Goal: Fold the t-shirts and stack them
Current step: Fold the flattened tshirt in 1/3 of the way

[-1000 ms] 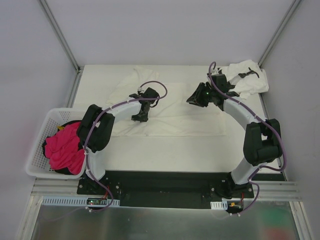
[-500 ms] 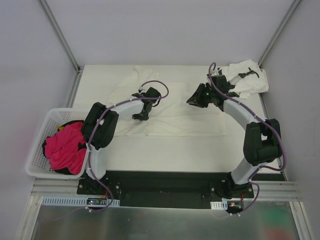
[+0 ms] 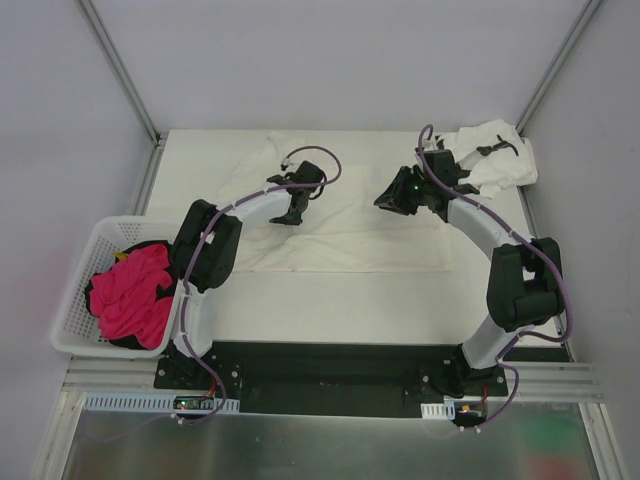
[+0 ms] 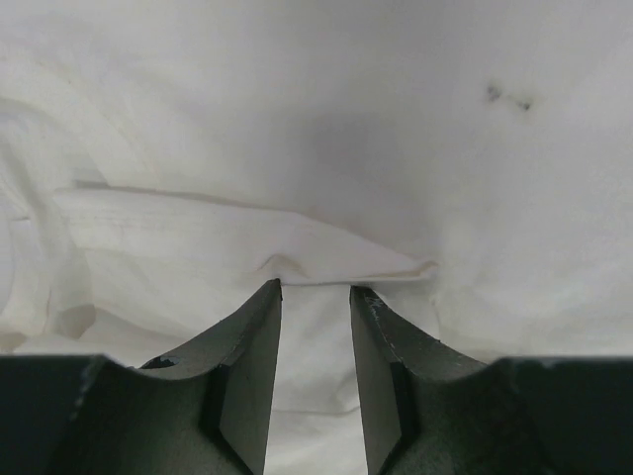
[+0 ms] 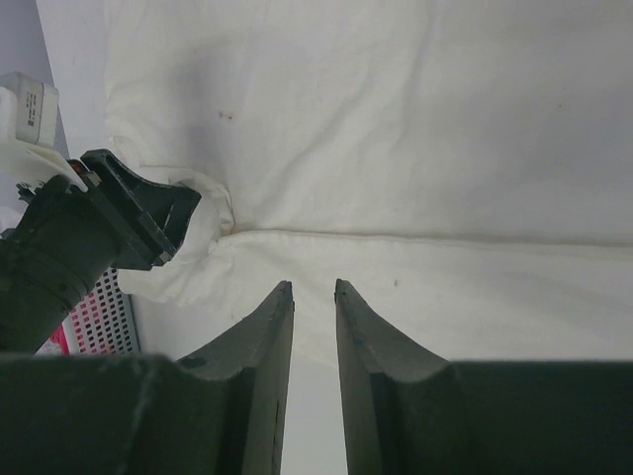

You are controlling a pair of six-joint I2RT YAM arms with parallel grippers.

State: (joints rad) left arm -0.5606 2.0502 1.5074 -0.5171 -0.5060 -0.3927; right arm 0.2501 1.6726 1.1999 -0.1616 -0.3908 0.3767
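- Top view: the cream t-shirt point(image 3: 350, 235) lies spread on the bench point(image 3: 330, 300), and the printed t-shirt point(image 3: 495, 150) sits crumpled off its far right corner. Over the last second the left gripper point(image 3: 293, 212) has slid from near the cream t-shirt's near hem up toward its far left part. The right gripper point(image 3: 390, 200) has barely shifted above the shirt's right side. This looks like repositioning for a grasp, and no fold is finished.
- Left wrist: the left gripper point(image 4: 315, 289) is slightly parted and empty. Its tips sit just short of a pointed flap point(image 4: 198, 237) of the cream t-shirt, probably the next pinch point.
- Right wrist: the right gripper point(image 5: 314, 287) shows a narrow gap and holds nothing, poised over a crease point(image 5: 445, 237) across the cream t-shirt.
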